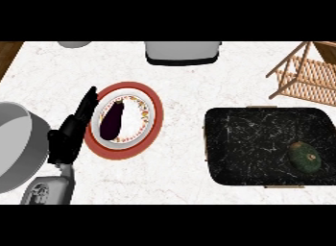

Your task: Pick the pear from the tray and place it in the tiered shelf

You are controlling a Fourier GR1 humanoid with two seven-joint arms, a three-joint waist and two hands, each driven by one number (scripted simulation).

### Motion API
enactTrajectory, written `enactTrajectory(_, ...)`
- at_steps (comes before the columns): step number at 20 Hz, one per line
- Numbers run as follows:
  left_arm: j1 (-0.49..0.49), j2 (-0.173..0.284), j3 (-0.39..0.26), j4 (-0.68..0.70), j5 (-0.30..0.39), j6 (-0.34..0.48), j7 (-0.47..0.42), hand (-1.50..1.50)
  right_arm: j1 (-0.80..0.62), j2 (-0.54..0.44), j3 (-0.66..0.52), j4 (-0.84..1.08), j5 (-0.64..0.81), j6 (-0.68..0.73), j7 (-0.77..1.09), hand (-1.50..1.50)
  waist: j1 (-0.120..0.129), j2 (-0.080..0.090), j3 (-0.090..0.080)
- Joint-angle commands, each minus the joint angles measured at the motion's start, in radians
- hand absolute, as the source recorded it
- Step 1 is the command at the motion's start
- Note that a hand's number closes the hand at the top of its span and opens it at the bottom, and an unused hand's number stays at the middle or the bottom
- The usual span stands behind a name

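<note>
At the top edge of the head view, three things are cut off: a pale round object at 11 o'clock, a white-and-black appliance at 12 o'clock whose kind cannot be told, and the wooden tiered shelf at 2 o'clock, of which only slatted levels and slanted legs show. A grey round vessel at 9 o'clock runs off the left edge, so its full form is not visible. Only one forearm appears, coming up from the lower left; the right hand is out of view. The left hand stands edge-on at about 8 o'clock, its black fingers straight and pointing up toward 12 o'clock, apart from one another only slightly and holding nothing; it overlaps the left rim of a red-bordered plate that carries a dark purple eggplant. The pear, dark green and mottled, lies at 4 o'clock in the lower right part of the black marbled tray, well apart from the hand and below the shelf. All of it rests on the white marble desk.
</note>
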Motion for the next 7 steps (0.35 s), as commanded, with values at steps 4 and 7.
enactTrajectory(4, 0.039, 0.013, 0.007, -0.053, 0.013, -0.011, 0.019, 0.0, 0.322, -0.095, -0.138, 0.134, -0.079, 0.25, -0.141, -1.5, -0.002, -0.001, 0.002)
enactTrajectory(7, -0.002, 0.008, 0.022, 0.028, -0.003, 0.014, -0.016, 0.0, 0.455, -0.09, -0.218, 0.181, -0.134, 0.339, -0.219, -1.5, -0.023, -0.001, 0.002)
